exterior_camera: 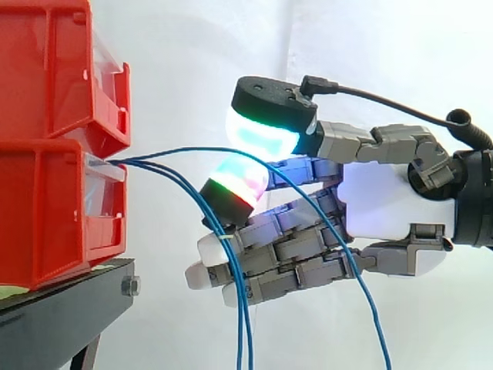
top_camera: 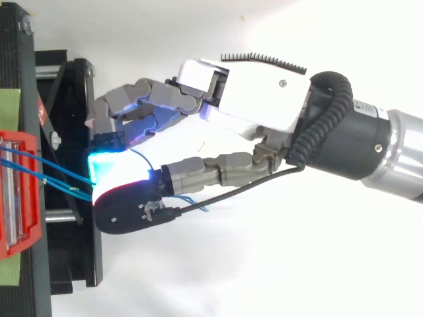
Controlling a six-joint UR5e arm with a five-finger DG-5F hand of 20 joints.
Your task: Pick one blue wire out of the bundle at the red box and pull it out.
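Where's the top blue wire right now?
In the side view, the top blue wire leaves the lower red bin at left and arches right. It is pinched between the hand's two glowing pads, then drops toward the bottom edge.

a robotics lab or test bench is indicated. stacked red bins are set on a black stand, and a plain white curtain is hung behind as a backdrop. an industrial arm fitted with a fingered hand with glowing pads is seen at the bins, from which thin blue wires are led.
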